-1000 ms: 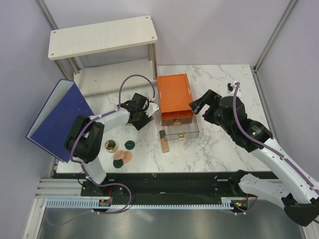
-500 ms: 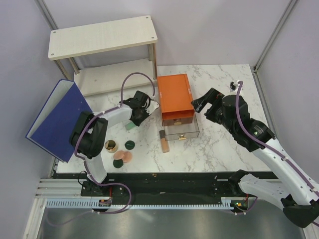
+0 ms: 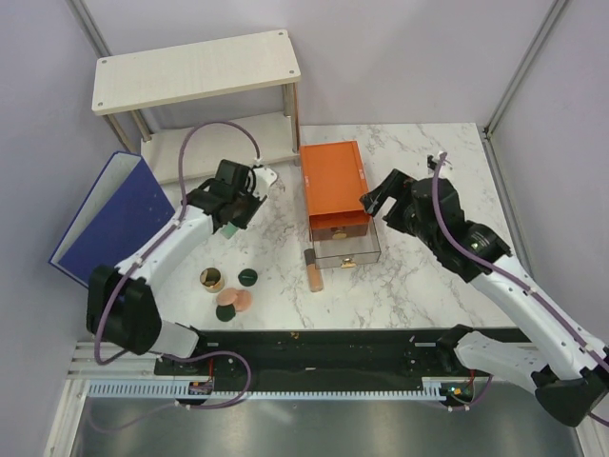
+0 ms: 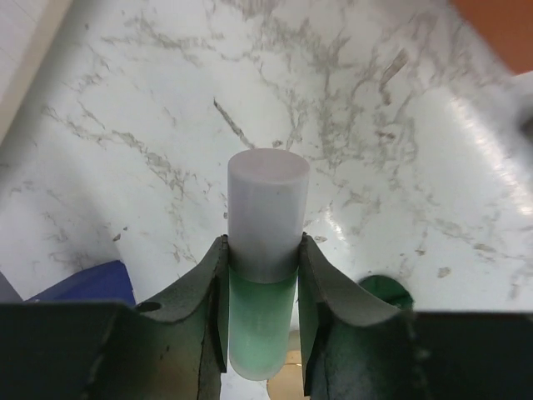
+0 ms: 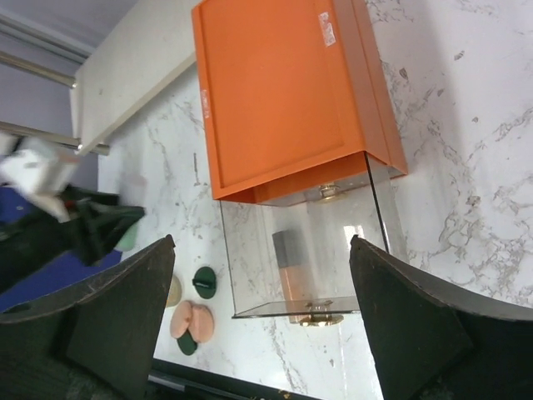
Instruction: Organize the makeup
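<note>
From above, the left hand [image 3: 231, 213] pinches the mint-green tube [image 3: 229, 228] over the tabletop [image 3: 419, 276], between the blue binder [image 3: 100, 224] and the orange box [image 3: 333, 186]. The right hand [image 3: 374, 201] hangs spread wide just right of the box, holding nothing. A clear drawer [image 3: 344, 246] sticks out of the box's near end. The peach tube [image 3: 313, 272] lies just beside the drawer's near left corner. Further left sit the gold-rimmed jar [image 3: 211, 279], two dark green compacts [image 3: 247, 277] and two peach discs [image 3: 242, 301], which touch the nearer compact. A shelf [image 3: 195, 71] stands at the back left.

In the left wrist view, the left hand [image 4: 261, 250] presses its fingers [image 4: 208, 292] against both sides of the mint-green tube [image 4: 265, 275], at the seam with its pale cap. One of the dark green compacts [image 4: 385, 291] shows below on the tabletop [image 4: 150, 125].

In the right wrist view, the right hand [image 5: 262, 243] stands wide apart above the orange box [image 5: 287, 92] and the clear drawer [image 5: 308, 250]. The peach tube [image 5: 291, 279] shows through the drawer's wall. The dark green compacts [image 5: 203, 281] and the peach discs [image 5: 191, 321] lie to the left.
</note>
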Controlling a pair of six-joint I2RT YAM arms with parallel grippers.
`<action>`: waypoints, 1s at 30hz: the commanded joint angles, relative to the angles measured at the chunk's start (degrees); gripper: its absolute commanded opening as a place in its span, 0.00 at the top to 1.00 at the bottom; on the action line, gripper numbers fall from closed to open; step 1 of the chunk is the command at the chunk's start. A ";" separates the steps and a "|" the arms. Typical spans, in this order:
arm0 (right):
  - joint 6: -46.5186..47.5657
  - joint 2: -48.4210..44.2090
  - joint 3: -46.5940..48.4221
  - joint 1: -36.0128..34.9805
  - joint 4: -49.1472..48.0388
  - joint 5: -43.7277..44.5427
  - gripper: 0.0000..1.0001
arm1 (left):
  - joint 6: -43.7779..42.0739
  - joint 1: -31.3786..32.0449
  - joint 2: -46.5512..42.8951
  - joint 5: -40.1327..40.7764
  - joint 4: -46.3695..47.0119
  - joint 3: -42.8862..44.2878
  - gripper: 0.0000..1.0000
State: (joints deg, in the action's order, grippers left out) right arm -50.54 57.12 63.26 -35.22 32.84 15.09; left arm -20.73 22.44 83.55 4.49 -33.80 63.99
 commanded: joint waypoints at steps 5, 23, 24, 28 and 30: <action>14.32 14.39 11.25 0.24 -5.68 1.87 0.11 | 12.64 1.64 -15.95 -15.65 1.54 1.85 0.98; 18.91 37.09 23.39 7.36 -9.45 -6.74 0.91 | 30.75 22.38 -13.78 -14.26 24.92 1.75 0.98; 18.56 37.53 23.57 7.97 -9.64 -7.18 0.97 | 30.75 23.43 -12.72 -13.73 25.62 2.89 0.98; 17.68 40.52 25.24 8.41 -10.08 -9.37 1.00 | 29.35 28.26 -5.96 -10.83 26.94 6.14 0.98; 17.41 42.27 25.68 8.59 -10.16 -10.52 1.00 | 28.56 29.06 -3.93 -10.30 27.12 7.99 0.98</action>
State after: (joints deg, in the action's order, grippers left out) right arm -32.12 96.97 85.58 -26.81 25.50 7.79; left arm 7.77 49.21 76.14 -9.41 -12.19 66.59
